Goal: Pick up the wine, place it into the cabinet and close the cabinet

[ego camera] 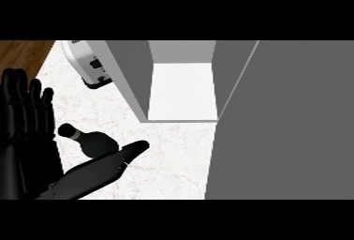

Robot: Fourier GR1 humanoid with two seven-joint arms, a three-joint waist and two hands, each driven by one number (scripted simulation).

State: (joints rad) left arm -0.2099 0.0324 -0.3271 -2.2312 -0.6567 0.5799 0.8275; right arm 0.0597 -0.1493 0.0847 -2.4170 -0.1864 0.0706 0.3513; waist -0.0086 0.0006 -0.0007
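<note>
No text, label or number can be read.

Wine (93,141) left before open cabinet (181,89)

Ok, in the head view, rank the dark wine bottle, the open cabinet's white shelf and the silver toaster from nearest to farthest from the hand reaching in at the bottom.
1. Dark wine bottle: standing on the white marble counter, right at the reaching hand, just above its fingers.
2. Open cabinet's white shelf: up and to the right.
3. Silver toaster: top left, by the counter's edge.
</note>
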